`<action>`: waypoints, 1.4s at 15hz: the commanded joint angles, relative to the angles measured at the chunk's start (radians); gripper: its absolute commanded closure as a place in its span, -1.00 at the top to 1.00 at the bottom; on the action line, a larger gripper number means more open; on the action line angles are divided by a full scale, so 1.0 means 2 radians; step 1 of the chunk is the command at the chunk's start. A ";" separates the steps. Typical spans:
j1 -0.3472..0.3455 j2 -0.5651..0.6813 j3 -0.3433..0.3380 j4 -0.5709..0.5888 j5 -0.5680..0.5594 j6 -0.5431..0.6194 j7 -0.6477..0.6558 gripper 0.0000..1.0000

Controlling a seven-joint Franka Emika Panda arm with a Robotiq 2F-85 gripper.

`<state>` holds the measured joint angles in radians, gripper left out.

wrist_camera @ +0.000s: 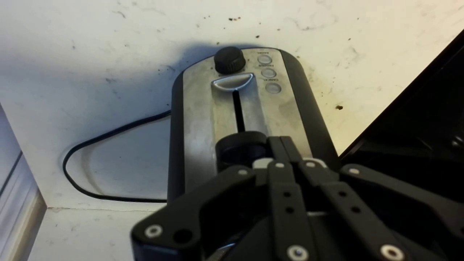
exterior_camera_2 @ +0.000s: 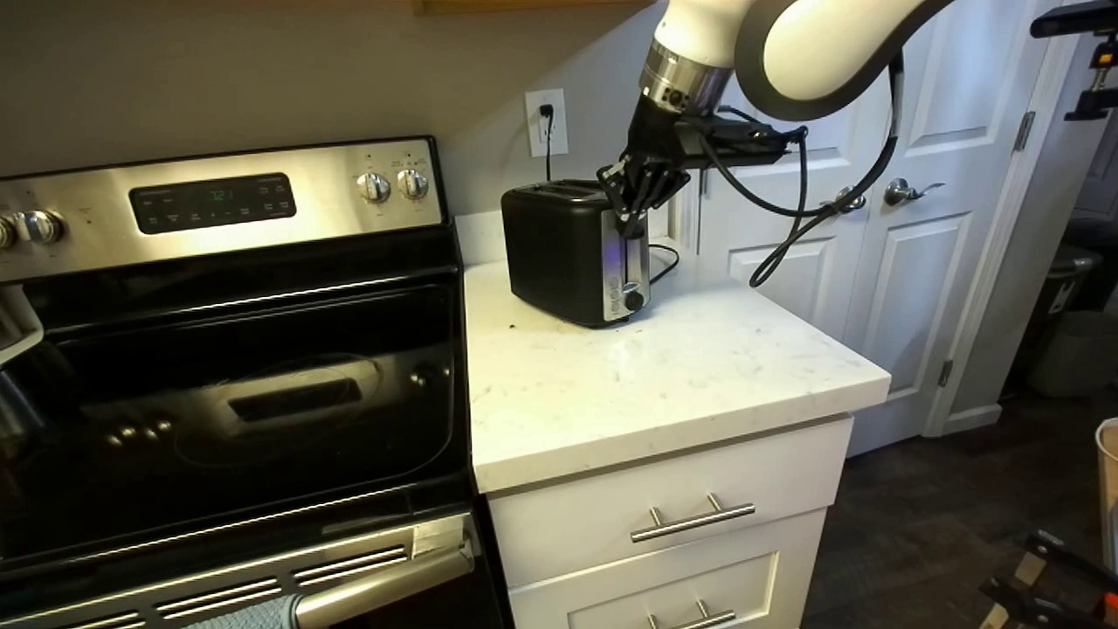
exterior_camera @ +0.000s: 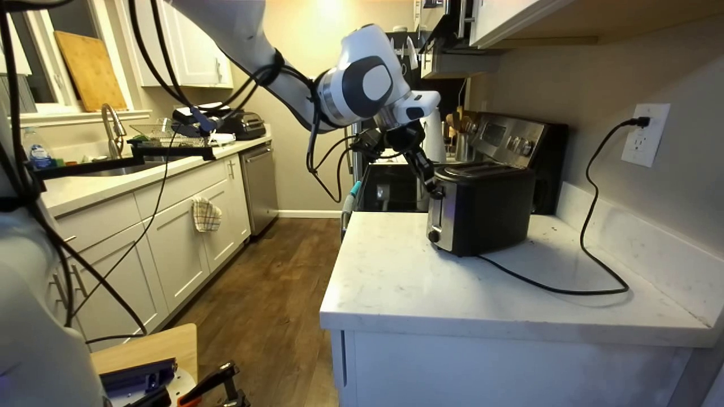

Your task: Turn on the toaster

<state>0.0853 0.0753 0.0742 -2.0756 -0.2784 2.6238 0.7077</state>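
The toaster (exterior_camera: 486, 212) stands upright on the white counter, with black top and sides and a silver end face. It also shows in an exterior view (exterior_camera_2: 555, 249) and the wrist view (wrist_camera: 199, 145). Its black lever (wrist_camera: 241, 141) sits high on the slot (wrist_camera: 238, 110), far from the black dial (wrist_camera: 230, 60). My gripper (wrist_camera: 284, 141) is shut with its fingertips together and nothing between them. In the wrist view the tips are right beside the lever; whether they touch it I cannot tell. In both exterior views the gripper (exterior_camera: 436, 192) (exterior_camera_2: 631, 227) is at the end face's upper part.
The black power cord (exterior_camera: 557, 291) runs over the counter (exterior_camera: 396, 282) to the wall outlet (exterior_camera: 645, 135). The stove (exterior_camera_2: 262, 367) adjoins the counter beside the toaster. A cabinet (exterior_camera: 543, 28) hangs above. Three round buttons (wrist_camera: 269, 73) sit beside the dial.
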 commanded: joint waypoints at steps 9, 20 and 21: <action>0.006 -0.027 -0.017 -0.005 -0.035 -0.037 0.052 -1.00; 0.001 -0.025 -0.017 -0.002 -0.018 -0.048 0.042 -1.00; 0.000 -0.023 -0.017 -0.002 -0.018 -0.048 0.042 -1.00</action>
<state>0.0939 0.0314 0.0368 -2.0731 -0.3209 2.5391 0.7826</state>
